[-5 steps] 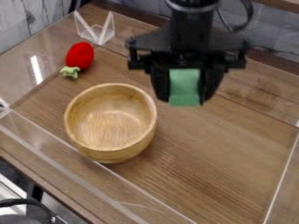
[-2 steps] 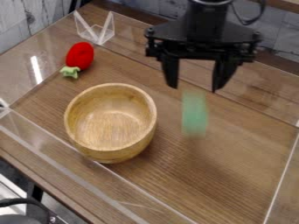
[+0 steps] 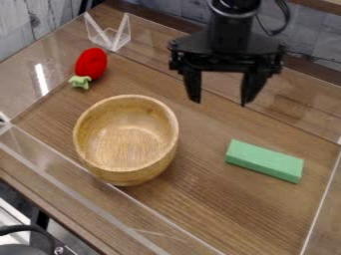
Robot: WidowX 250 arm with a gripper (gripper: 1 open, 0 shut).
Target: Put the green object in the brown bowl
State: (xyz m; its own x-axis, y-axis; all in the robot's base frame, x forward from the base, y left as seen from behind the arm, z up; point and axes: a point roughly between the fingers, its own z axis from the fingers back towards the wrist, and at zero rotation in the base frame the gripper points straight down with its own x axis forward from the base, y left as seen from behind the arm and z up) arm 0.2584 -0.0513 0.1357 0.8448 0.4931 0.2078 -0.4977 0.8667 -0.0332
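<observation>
— Where's the green object [image 3: 264, 160] right now?

— Flat on the desk [image 3: 200, 204], to the right of the brown bowl [image 3: 126, 138] and well apart from it. Nothing is in the bowl. My gripper [image 3: 224, 92] hangs above and behind the block, fingers spread wide, holding nothing.

— How will it handle?

— I judge it light, stiff and matte, so not very slippery. I'd pinch it across the narrow width, near the middle of its length, so it doesn't swing or tip.
</observation>
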